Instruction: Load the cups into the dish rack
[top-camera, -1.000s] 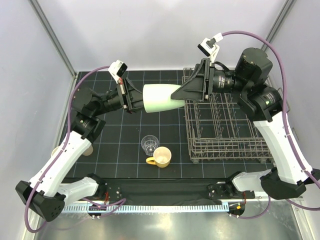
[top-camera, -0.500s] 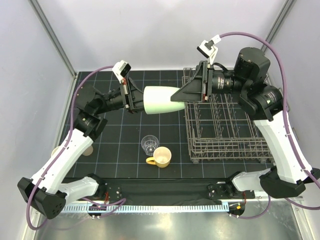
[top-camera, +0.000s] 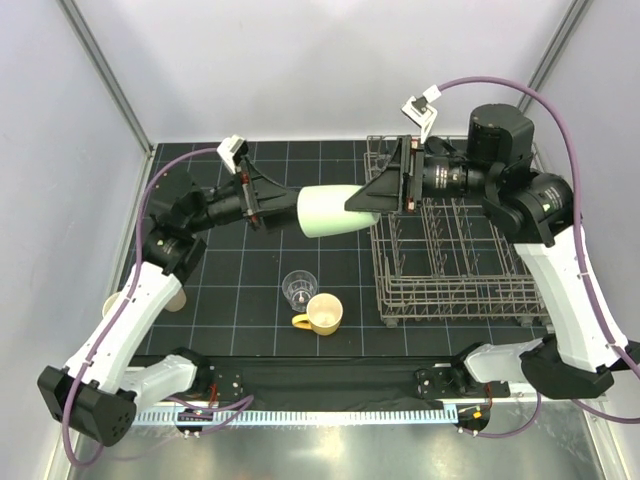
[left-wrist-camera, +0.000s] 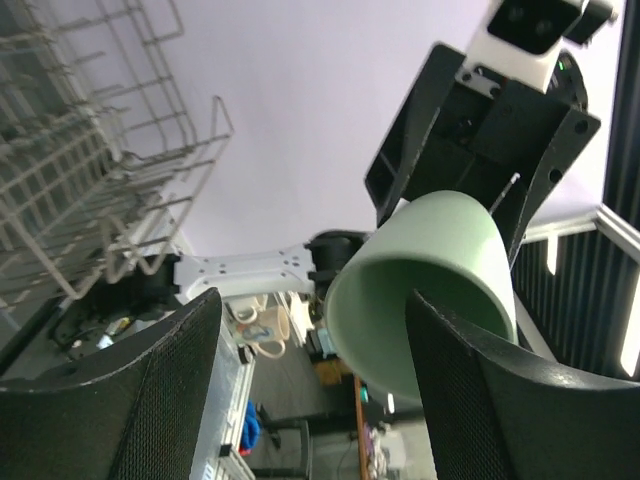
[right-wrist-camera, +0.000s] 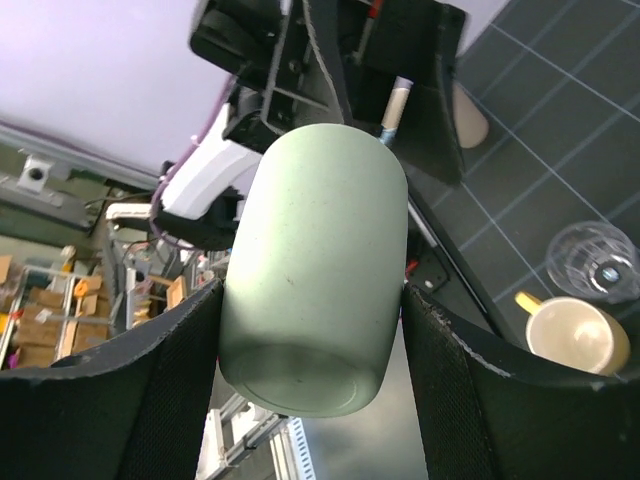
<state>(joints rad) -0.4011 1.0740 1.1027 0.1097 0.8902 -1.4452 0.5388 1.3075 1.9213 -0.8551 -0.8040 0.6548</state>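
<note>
Clasping the pale green cup (top-camera: 330, 211), the right gripper (top-camera: 355, 205) is holding it; the left gripper (top-camera: 278, 205), seemingly released, should be backing out straight.

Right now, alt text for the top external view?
A pale green cup hangs sideways in mid-air, the right gripper shut on its base end and the left gripper open at its mouth. The grey wire dish rack stands to the right. Nearer the arms' bases, a clear glass and a yellow mug sit on the black gridded mat.

Matt green cup (right-wrist-camera: 312, 270), metal-wire dish rack (top-camera: 450, 296) (dull grey)
</note>
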